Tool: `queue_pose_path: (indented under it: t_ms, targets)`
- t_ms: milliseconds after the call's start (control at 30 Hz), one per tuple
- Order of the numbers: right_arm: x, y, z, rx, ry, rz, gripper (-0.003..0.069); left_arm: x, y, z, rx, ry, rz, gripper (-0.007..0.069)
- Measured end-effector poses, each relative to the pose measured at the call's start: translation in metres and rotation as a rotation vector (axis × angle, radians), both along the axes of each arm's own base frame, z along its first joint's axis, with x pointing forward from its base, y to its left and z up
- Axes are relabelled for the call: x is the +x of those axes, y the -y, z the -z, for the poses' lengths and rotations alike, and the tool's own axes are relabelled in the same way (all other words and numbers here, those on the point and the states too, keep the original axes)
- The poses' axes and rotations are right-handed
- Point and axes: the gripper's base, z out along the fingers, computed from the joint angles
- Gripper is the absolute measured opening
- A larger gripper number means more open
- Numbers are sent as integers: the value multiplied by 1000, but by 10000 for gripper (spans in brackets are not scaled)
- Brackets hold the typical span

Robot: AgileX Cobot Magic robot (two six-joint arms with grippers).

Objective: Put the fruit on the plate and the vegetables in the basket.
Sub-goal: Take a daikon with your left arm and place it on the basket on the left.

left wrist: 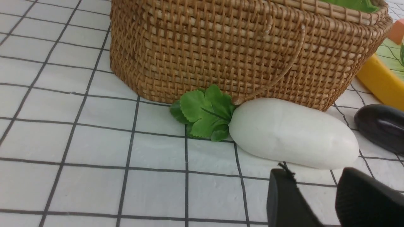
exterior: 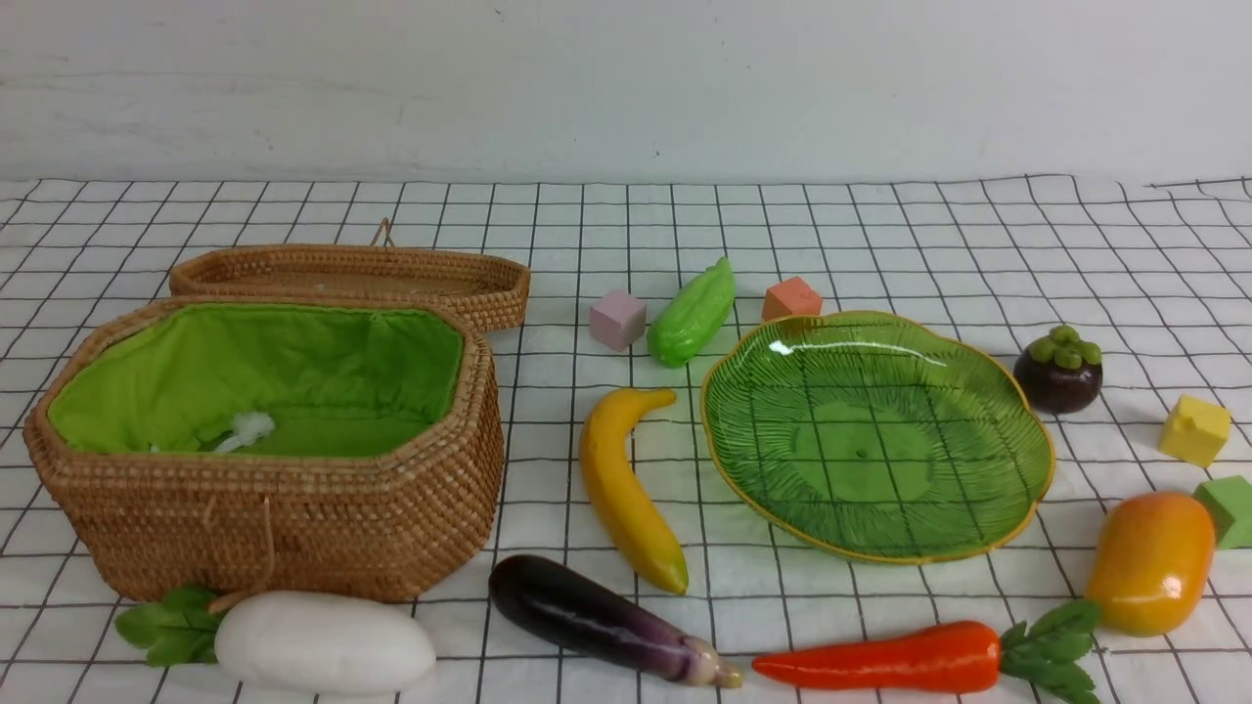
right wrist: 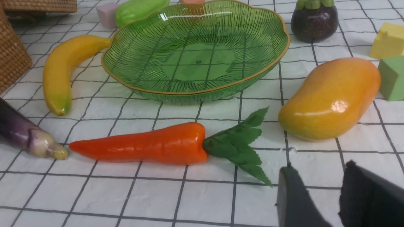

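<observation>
Ribbed green plate [exterior: 880, 440], right of centre. Yellow banana [exterior: 626, 489] left of it; purple mangosteen [exterior: 1058, 370], orange mango [exterior: 1150, 562] right. Green-lined basket [exterior: 293, 528] at left, white radish [exterior: 323, 642] on its near side. Nearest lie eggplant [exterior: 597, 618] and carrot [exterior: 880, 658]; gourd [exterior: 693, 313] far. Jaws apart on left gripper [left wrist: 315, 176] and right gripper [right wrist: 318, 171].

The left pincer [left wrist: 315, 172] and right pincer [right wrist: 319, 167] are each seen as two matte black, tapered fingers [left wrist: 284, 198].
</observation>
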Motion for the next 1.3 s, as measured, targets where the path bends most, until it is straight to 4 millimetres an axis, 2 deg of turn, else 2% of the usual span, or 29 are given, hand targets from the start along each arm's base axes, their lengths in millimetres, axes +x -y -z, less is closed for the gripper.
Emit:
queue_pose_path:
  t_ms: [200, 267, 300, 333, 367, 433, 533, 633, 667, 700, 800, 833, 867, 900, 967, 1033, 1167, 1233, 1300]
  targets:
    - [0, 0, 0, 0, 0, 0, 246, 1, 1, -4, -56, 38, -6, 238]
    - [0, 0, 0, 0, 0, 0, 246, 2, 3, -9, -219, 74, -24, 238]
    - [0, 0, 0, 0, 0, 0, 246, 2, 3, -10, -219, 79, -25, 238]
    - [0, 0, 0, 0, 0, 0, 246, 3, 4, -14, -394, 105, -47, 238]
    - [0, 0, 0, 0, 0, 0, 246, 3, 4, -15, -412, 109, -49, 238]
    - [0, 0, 0, 0, 0, 0, 246, 4, 4, -22, -620, 149, -79, 238]
    - [0, 0, 0, 0, 0, 0, 246, 4, -2, -32, -783, 251, -125, 237]
    - [0, 0, 0, 0, 0, 0, 246, 4, -3, -36, -833, 274, -136, 207]
    - [0, 0, 0, 0, 0, 0, 246, 4, -3, -37, -832, 270, -131, 198]
    - [0, 0, 0, 0, 0, 0, 246, 2, 1, -44, -804, 248, -95, 139]
    - [0, 0, 0, 0, 0, 0, 246, -1, 5, -62, -713, 232, -37, 49]
    - [0, 0, 0, 0, 0, 0, 246, -1, 9, -72, -650, 192, -4, 1]
    - [0, 0, 0, 0, 0, 0, 246, 0, 11, -85, -587, 171, 25, -13]
    - [0, 0, 0, 0, 0, 0, 246, 1, 12, -86, -576, 151, 30, -13]
    - [0, 0, 0, -1, 0, 0, 246, 8, 17, -109, -487, 75, 77, -13]
    - [0, 0, 0, -9, 1, 1, 246, 17, 21, -119, -433, -13, 108, -13]
    - [0, 0, -1, 14, 7, 6, 246, 31, 28, -127, -318, -180, 181, -13]
    - [1, -1, -2, 115, 6, 17, 246, 39, 31, -129, -254, -263, 216, -13]
    - [1, -5, -5, 364, 1, 39, 246, 51, 32, -130, -231, -319, 227, -13]
